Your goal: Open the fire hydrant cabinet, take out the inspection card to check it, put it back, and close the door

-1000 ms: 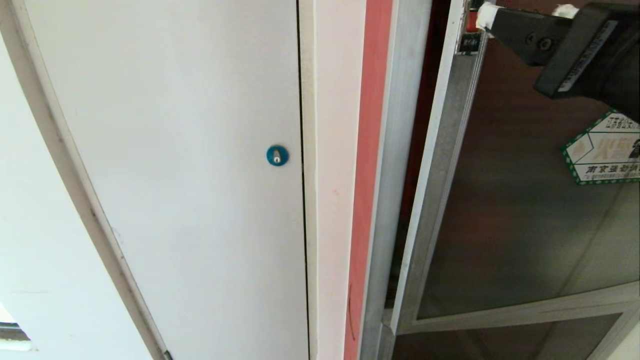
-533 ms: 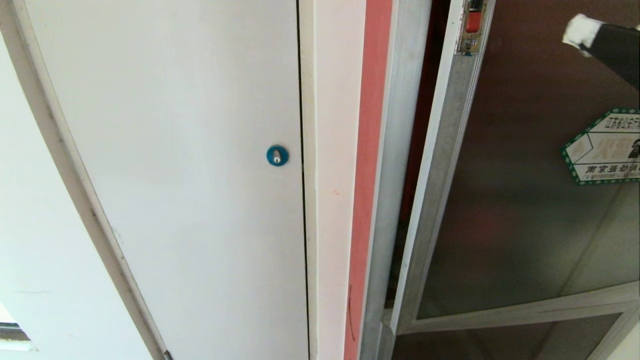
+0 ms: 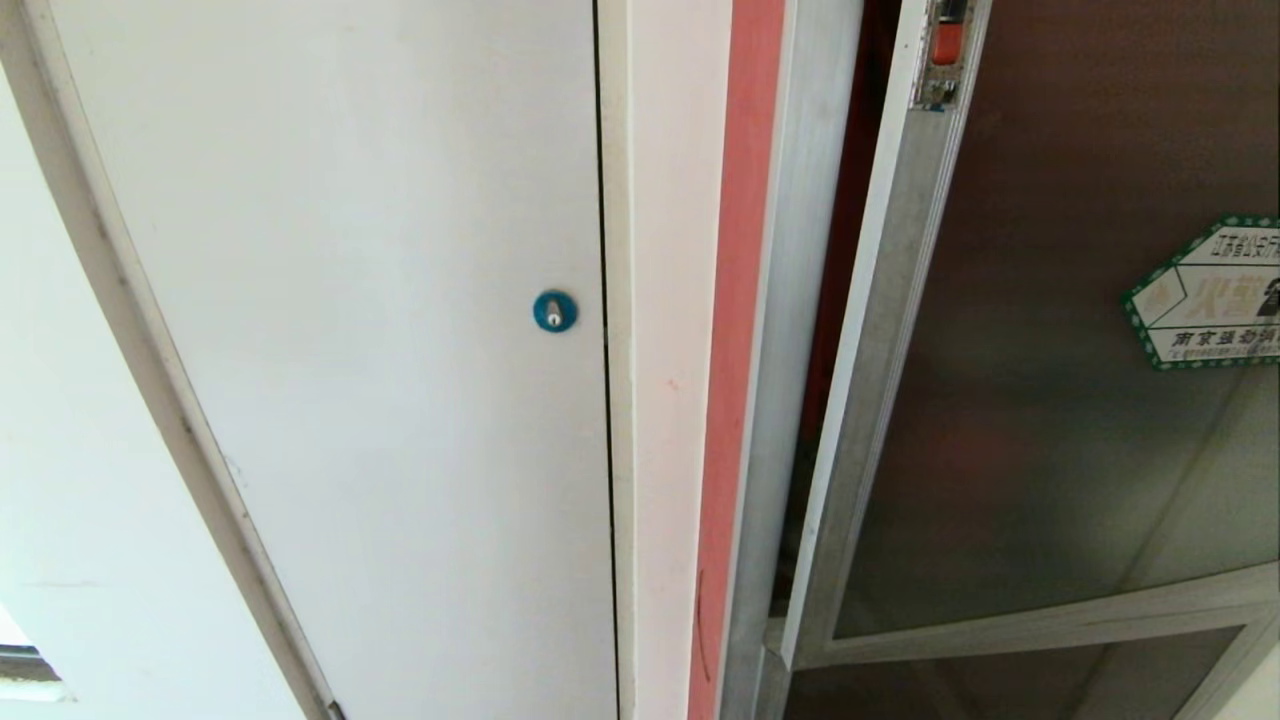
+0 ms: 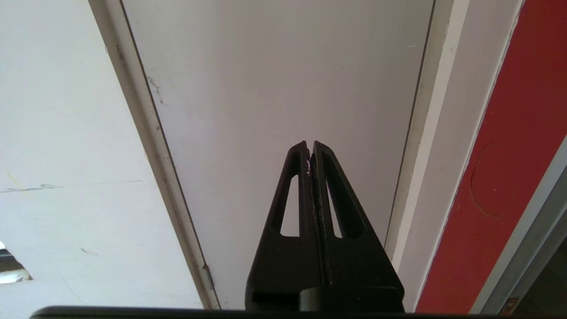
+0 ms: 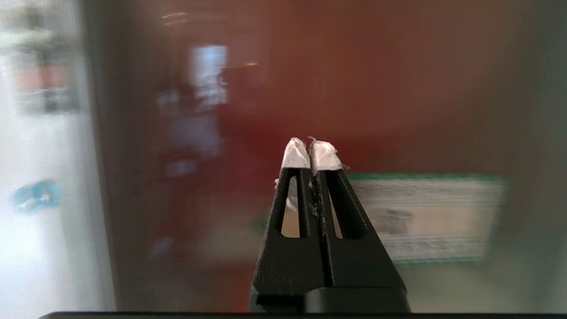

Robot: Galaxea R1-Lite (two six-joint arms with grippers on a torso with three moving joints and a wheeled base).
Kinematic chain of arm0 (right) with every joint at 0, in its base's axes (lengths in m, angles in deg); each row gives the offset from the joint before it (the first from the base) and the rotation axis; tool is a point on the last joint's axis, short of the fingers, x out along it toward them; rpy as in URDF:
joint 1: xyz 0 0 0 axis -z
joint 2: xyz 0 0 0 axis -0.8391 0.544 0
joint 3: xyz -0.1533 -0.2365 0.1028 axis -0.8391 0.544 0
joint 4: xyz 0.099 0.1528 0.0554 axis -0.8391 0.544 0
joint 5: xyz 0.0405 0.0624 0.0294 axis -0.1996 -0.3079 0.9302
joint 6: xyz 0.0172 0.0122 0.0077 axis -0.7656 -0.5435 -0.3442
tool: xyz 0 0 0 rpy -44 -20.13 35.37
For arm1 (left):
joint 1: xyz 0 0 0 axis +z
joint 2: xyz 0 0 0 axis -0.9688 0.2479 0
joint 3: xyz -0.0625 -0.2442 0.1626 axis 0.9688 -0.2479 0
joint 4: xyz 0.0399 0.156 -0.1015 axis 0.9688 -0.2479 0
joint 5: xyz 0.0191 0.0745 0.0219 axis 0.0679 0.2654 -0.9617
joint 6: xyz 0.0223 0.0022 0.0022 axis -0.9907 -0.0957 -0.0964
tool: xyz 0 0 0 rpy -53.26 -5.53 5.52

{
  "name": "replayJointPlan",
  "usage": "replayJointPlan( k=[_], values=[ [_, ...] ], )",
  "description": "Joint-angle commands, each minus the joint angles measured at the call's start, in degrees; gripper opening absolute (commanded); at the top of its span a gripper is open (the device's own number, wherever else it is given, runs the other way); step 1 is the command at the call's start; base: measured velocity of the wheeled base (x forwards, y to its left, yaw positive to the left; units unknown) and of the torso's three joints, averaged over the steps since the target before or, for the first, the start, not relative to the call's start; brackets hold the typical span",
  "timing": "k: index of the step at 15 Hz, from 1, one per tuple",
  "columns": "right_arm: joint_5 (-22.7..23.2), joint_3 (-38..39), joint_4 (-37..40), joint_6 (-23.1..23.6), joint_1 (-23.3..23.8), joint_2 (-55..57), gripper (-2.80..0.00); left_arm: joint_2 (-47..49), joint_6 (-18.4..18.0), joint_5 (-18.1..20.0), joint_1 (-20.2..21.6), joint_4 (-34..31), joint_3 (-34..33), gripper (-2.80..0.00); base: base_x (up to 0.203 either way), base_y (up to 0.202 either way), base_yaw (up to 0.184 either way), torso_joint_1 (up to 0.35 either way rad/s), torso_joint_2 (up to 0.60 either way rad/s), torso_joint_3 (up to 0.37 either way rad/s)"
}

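Note:
The fire hydrant cabinet (image 3: pixel 800 300) shows its silver frame with the door (image 3: pixel 1050 400) standing slightly ajar; a dark gap runs along its left edge. The door's tinted glass carries the green-bordered sticker (image 3: pixel 1210 295), and the small red latch (image 3: pixel 946 42) sits at the top of its frame. My right gripper (image 5: pixel 312 148) is outside the head view. It is shut with nothing between its white-taped tips, a little in front of the glass near the sticker (image 5: pixel 434 217). My left gripper (image 4: pixel 309 146) is shut and parked facing the white door. The inspection card is out of view.
Left of the cabinet is a plain white panel door (image 3: pixel 350 350) with a blue round lock (image 3: pixel 554 311), then a white jamb and a red strip (image 3: pixel 740 300). A lower glass panel (image 3: pixel 1000 690) sits under the door. The white wall (image 3: pixel 60 500) is at far left.
My right gripper has come off the door's top edge by the latch and drawn back to the right, out of the head view. The door stays ajar. The left arm is still.

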Motion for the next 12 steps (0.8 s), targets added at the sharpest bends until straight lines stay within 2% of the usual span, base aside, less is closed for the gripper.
replayJointPlan(
  k=[1,4,7,10,12],
  values=[
    [-0.84,1.04,1.16,0.02,8.33,-6.69,-2.80,-0.01,-0.01,0.02,0.02,0.06,-1.58,-2.80,0.000,0.000,0.000,0.000,0.00,0.000],
    [-3.78,0.85,7.45,0.06,17.18,-13.44,-2.80,-0.01,-0.01,0.02,-0.03,0.06,-1.58,-2.80,0.000,0.000,0.000,0.000,0.00,0.000],
    [-3.16,1.03,17.58,0.07,25.59,-21.88,-2.80,-0.01,-0.01,0.02,0.02,0.06,-1.58,-2.80,0.000,0.000,0.000,0.000,0.00,0.000],
    [3.70,3.92,23.61,-0.24,28.96,-31.39,-2.80,-0.01,-0.01,0.02,0.00,0.06,-1.58,-2.80,0.000,0.000,0.000,0.000,0.00,0.000],
    [10.17,10.52,24.63,-0.51,29.27,-35.98,-2.80,-0.01,-0.01,0.02,0.02,0.06,-1.58,-2.80,0.000,0.000,0.000,0.000,0.00,0.000]
  ],
)
